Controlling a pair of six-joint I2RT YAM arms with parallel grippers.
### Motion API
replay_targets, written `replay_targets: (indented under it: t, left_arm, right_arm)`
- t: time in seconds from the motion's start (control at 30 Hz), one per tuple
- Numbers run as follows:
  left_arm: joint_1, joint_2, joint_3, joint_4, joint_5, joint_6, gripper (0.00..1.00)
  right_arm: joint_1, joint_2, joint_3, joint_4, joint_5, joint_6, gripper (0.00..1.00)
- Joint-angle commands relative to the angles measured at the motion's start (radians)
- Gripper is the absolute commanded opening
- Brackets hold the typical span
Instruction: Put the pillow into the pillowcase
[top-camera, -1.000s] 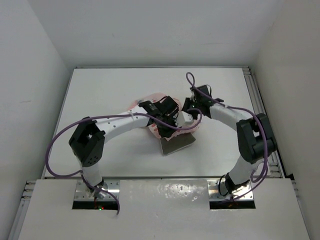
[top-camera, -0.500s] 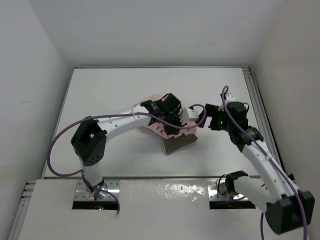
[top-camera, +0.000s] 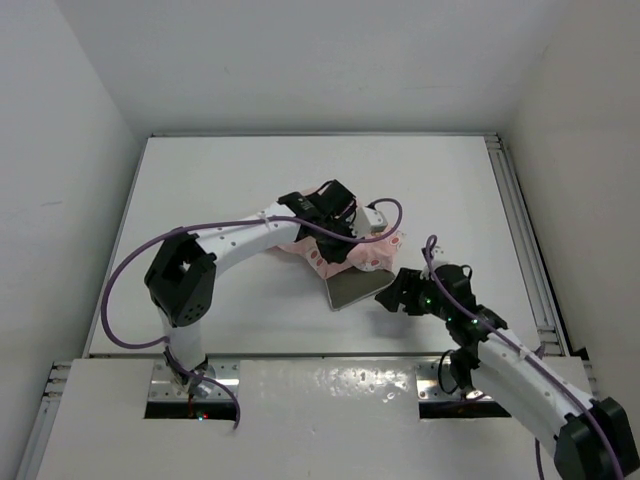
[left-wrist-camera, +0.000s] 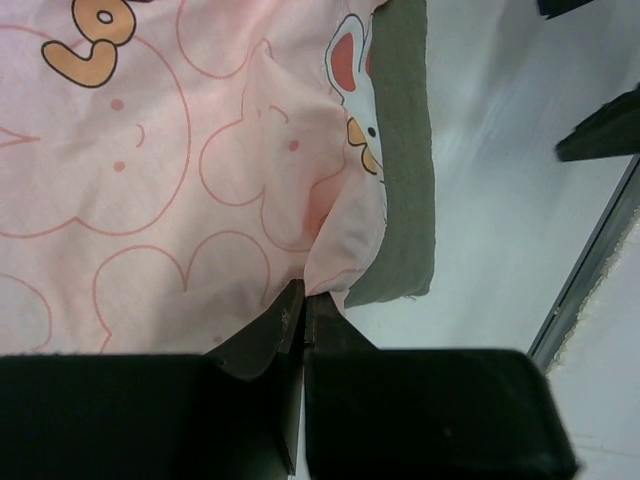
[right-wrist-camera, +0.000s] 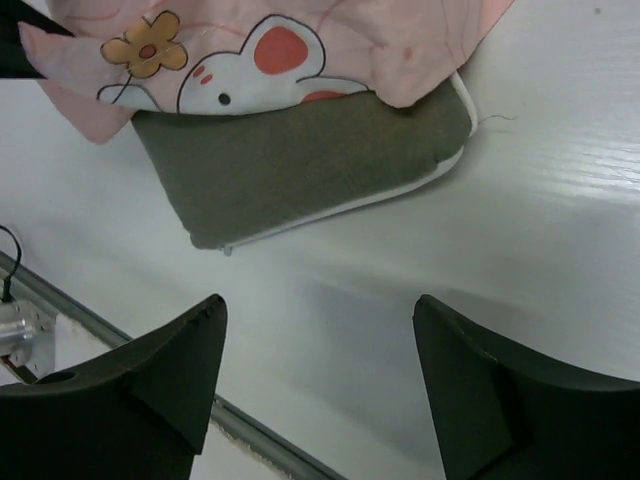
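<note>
White table (top-camera: 200, 200), left fingers (left-wrist-camera: 262, 338) clamped on pillowcase (left-wrist-camera: 150, 180) edge, right fingers (right-wrist-camera: 165, 375) spread wide, empty, near half-covered pillow (right-wrist-camera: 300, 160)

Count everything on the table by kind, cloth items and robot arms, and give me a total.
pillow: 1
pillowcase: 1
robot arms: 2 (left arm, right arm)
Total: 4

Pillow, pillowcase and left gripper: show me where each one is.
pillow (right-wrist-camera: 300, 160), right wrist view, exposed olive end.
pillowcase (left-wrist-camera: 150, 200), left wrist view, pink printed face.
left gripper (left-wrist-camera: 302, 300), left wrist view, between its shut fingertips.
</note>
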Motion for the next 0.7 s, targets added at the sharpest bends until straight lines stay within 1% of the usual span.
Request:
replay_targets:
  t: [0.0,0.03,0.07,0.13,0.17,0.27,0.3,0.37,0.4,0.47,0.5,0.53,0.57,0.67]
  left_arm:
    - [-0.003,-0.013,0.06,-0.039,-0.001,0.001,0.0]
    - [-0.004,-0.016,0.073,-0.049,0.002,0.002,0.0]
    - [-0.004,-0.019,0.077,-0.055,0.005,0.004,0.0]
    - [-0.004,-0.033,0.091,-0.069,0.004,0.005,0.0]
    - [-0.003,-0.039,0.093,-0.075,0.005,0.005,0.0]
    - [-0.004,-0.051,0.099,-0.081,0.016,0.01,0.0]
    - [-0.006,-0.054,0.097,-0.087,0.016,0.013,0.0]
    - [-0.006,-0.059,0.099,-0.09,0.016,0.015,0.0]
    - [-0.006,-0.06,0.1,-0.093,0.011,0.018,0.0]
    - [-0.006,-0.063,0.106,-0.099,0.011,0.019,0.0]
    - [-0.006,-0.065,0.111,-0.107,0.014,0.024,0.0]
    - [-0.006,-0.069,0.122,-0.113,0.017,0.027,0.0]
    - [-0.006,-0.076,0.128,-0.124,0.024,0.028,0.0]
    - [-0.006,-0.085,0.183,-0.155,0.05,0.041,0.0]
  right_arm:
    - [0.052,0.066,-0.048,0.261,0.14,0.158,0.75]
    - [0.059,0.097,-0.057,0.307,0.138,0.185,0.75]
    - [0.073,0.166,-0.076,0.393,0.143,0.238,0.76]
    - [0.095,0.232,-0.088,0.476,0.167,0.288,0.77]
    - [0.111,0.296,-0.094,0.557,0.192,0.326,0.78]
    - [0.144,0.402,-0.084,0.7,0.209,0.376,0.79]
    - [0.153,0.475,-0.076,0.735,0.21,0.384,0.79]
    - [0.174,0.54,-0.05,0.834,0.229,0.418,0.78]
    - [0.182,0.601,-0.041,0.87,0.244,0.426,0.78]
    - [0.201,0.658,-0.01,0.935,0.27,0.443,0.73]
    - [0.201,0.686,-0.001,0.947,0.281,0.468,0.61]
    - [0.201,0.732,0.002,0.967,0.302,0.482,0.52]
    - [0.196,0.749,-0.002,1.021,0.316,0.505,0.34]
    - [0.165,0.736,-0.001,1.093,0.342,0.524,0.06]
